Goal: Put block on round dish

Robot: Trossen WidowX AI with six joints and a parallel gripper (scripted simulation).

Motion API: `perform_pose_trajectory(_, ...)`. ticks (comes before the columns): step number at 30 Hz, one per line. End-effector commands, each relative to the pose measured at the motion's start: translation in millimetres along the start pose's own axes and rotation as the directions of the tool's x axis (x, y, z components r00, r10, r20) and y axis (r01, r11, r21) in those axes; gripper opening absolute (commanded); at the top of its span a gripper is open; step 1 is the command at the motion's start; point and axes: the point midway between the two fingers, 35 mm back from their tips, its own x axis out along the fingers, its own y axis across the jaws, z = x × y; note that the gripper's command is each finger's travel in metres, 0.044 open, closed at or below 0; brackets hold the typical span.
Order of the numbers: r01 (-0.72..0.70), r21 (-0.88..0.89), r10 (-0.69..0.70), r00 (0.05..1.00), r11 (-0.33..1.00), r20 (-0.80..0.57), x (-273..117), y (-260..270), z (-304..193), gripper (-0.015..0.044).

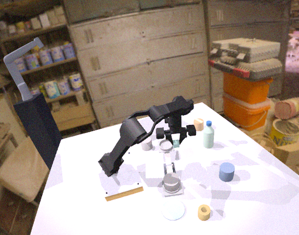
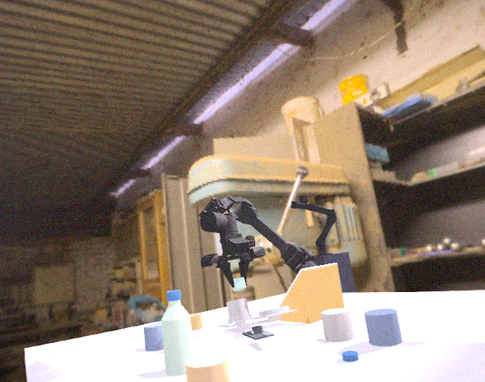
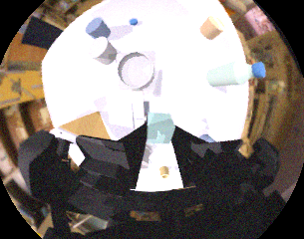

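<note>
My gripper (image 1: pixel 176 143) (image 2: pixel 238 282) (image 3: pixel 158 125) is shut on a pale teal block (image 2: pixel 239 284) (image 3: pixel 160 124) and holds it in the air over the balance (image 1: pixel 167 158) (image 3: pixel 138 107). The far pan (image 1: pixel 165 145) (image 3: pixel 136 71) of the balance is empty. One grey cup (image 1: pixel 171 182) (image 2: pixel 238 310) stands on the near pan. The other grey cup (image 1: pixel 146 143) (image 2: pixel 336 325) (image 3: pixel 103 51) stands on the table beside the empty pan. The round dish (image 1: pixel 173 209) lies past the near pan, with no cup above it.
A green bottle (image 1: pixel 208 138) (image 2: pixel 176 341) (image 3: pixel 228 74), a blue cylinder (image 1: pixel 226 172) (image 2: pixel 153 337) and a peach cylinder (image 1: pixel 198 124) (image 3: pixel 211 27) stand to one side. A yellow ring (image 1: pixel 204 215) stands by the dish. An orange-sided panel (image 2: pixel 314 294) (image 3: pixel 87 126) stands near the arm's base.
</note>
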Motion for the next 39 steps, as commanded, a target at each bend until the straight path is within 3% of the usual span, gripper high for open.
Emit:
perform_pose_trajectory(1,0.011,0.001,-0.011,1.0,1.0,0.013,-0.5,-5.3,-13.8,0.0)
perform_pose_trajectory(39,0.065,0.016,-0.065,0.998,0.998,0.014,21.9,-11.8,-154.8,0.0)
